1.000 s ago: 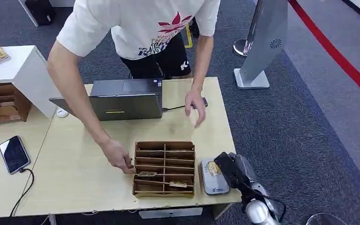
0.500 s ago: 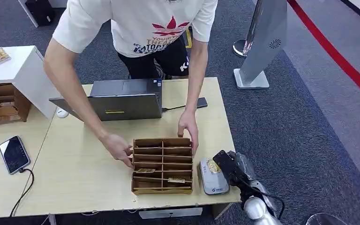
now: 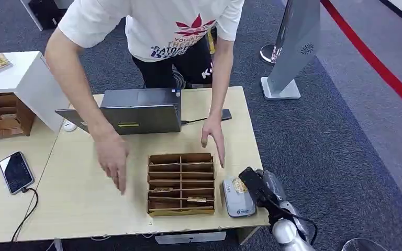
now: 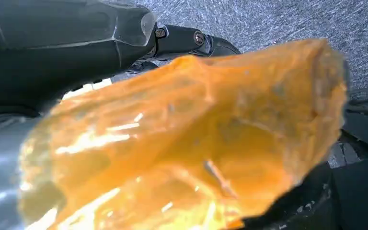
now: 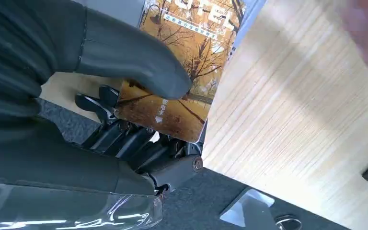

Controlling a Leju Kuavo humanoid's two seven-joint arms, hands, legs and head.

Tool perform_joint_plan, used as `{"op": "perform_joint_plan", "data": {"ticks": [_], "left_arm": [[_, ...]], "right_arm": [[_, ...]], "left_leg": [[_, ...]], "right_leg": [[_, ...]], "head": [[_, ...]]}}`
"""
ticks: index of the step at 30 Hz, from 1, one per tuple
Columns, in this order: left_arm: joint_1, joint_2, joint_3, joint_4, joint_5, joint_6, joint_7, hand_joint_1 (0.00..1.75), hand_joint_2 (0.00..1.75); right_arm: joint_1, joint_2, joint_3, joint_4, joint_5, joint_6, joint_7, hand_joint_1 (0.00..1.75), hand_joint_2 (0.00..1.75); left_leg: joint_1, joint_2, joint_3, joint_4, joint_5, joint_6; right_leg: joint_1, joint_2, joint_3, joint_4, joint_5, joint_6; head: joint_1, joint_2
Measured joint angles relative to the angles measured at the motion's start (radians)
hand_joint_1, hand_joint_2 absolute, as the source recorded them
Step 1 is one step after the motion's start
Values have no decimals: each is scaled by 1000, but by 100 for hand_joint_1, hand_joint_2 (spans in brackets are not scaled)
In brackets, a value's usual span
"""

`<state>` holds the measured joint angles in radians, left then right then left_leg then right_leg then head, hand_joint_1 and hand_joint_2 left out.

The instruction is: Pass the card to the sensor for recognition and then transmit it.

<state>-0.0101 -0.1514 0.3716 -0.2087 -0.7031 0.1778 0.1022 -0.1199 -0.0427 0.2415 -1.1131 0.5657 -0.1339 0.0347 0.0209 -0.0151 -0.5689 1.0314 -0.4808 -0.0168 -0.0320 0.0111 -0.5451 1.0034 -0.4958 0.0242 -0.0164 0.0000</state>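
Right hand (image 3: pixel 255 184) pinches the card (image 3: pixel 238 185) over the sensor (image 3: pixel 238 197) at the table's front right corner.

In the right wrist view the thick thumb (image 5: pixel 129 57) presses the card (image 5: pixel 182 67), printed with autumn trees, against the darker fingers (image 5: pixel 120 136) beneath it, its far end lying over the grey sensor (image 5: pixel 120 7). The sensor sits on the table (image 3: pixel 84 198) near the front edge, just beside the right side of a wooden divided tray (image 3: pixel 181 184) holding a couple of cards. A person leans over the far edge, both hands hovering near the tray, one (image 3: pixel 111 157) at its left, one (image 3: pixel 213 135) above its far right corner. A laptop (image 3: pixel 131 111) stands near the far edge. The left wrist view shows a blurred orange sheet (image 4: pixel 187 143) close to the lens; whether the left hand is closed or spread I cannot tell.
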Motion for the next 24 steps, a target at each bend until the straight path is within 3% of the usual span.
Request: {"op": "perform_joint_plan", "data": {"ticks": [24], "left_arm": [[0,-3,24,0,0,2,0,0,0]], "right_arm": [[6,-2,-23,0,0,19,2,175,175]], "left_leg": [[0,0,1,0,0,0]], "right_leg": [[0,0,1,0,0,0]], "head": [[0,0]]}}
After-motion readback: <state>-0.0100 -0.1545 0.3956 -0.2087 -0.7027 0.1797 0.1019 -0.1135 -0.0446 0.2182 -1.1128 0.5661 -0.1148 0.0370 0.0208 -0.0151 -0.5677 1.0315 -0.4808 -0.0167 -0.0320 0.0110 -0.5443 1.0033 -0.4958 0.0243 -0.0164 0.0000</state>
